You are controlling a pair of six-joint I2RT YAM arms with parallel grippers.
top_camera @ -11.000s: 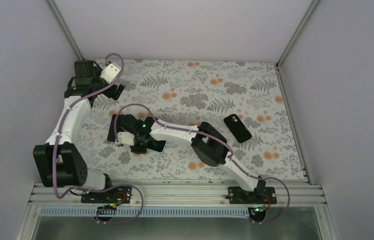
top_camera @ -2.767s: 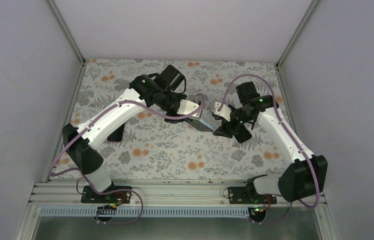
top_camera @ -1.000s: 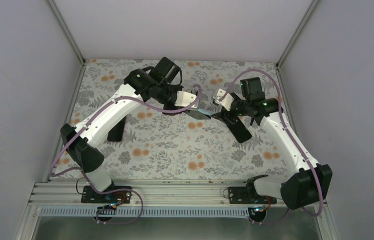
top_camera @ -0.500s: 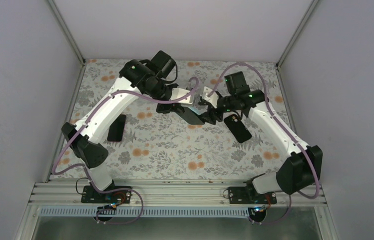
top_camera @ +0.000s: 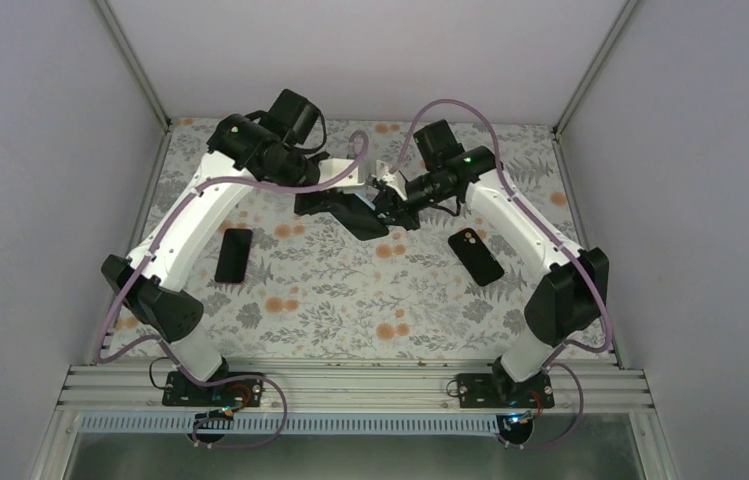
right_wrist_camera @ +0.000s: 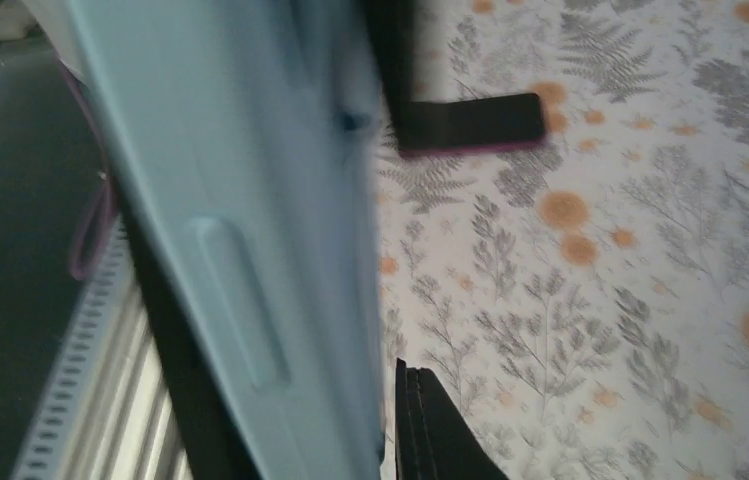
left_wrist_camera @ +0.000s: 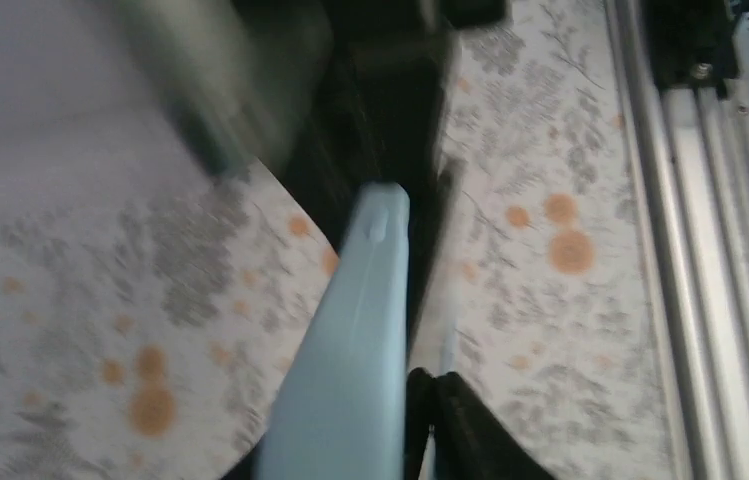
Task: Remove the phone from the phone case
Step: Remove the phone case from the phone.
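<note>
Top view: phone case [top_camera: 345, 211] is up off the floral surface [top_camera: 350, 300], mid-back, between the two arms. Its upward face is dark and looks like the phone [top_camera: 358, 219] seated in it. The left arm [top_camera: 185, 215] comes in from the left, and the left jaws are partly open at the case's left end. The right arm [top_camera: 525, 225] comes in from the right, with the right jaws at the case's right end. Cannot tell if they clamp it or just touch. Two loose items lie flat on the surface: left handset [top_camera: 234, 254] under the left arm, and right handset [top_camera: 476, 256], with a lens dot, under the right arm. Both are well apart from the held case. The rail [top_camera: 350, 385] runs along the near edge.

Left wrist view: blurry. The case's pale blue edge [left_wrist_camera: 350, 340] runs up the middle of the frame, with a side button near its tip. A dark finger [left_wrist_camera: 462, 430] is just beside it at the bottom. A dark blurred mass [left_wrist_camera: 380, 90] sits at the case's far end and blocks what is behind it. Rail [left_wrist_camera: 670, 200] on the right.

Right wrist view: the pale blue case [right_wrist_camera: 240, 220] fills the left half, very close, and hides most of the scene. A dark finger [right_wrist_camera: 430, 430] sits right by its lower edge; contact is unclear. Beyond it, a black slab [right_wrist_camera: 470, 122] with a magenta rim lies flat on the surface [right_wrist_camera: 600, 300]. Cannot tell which handset it is.
</note>
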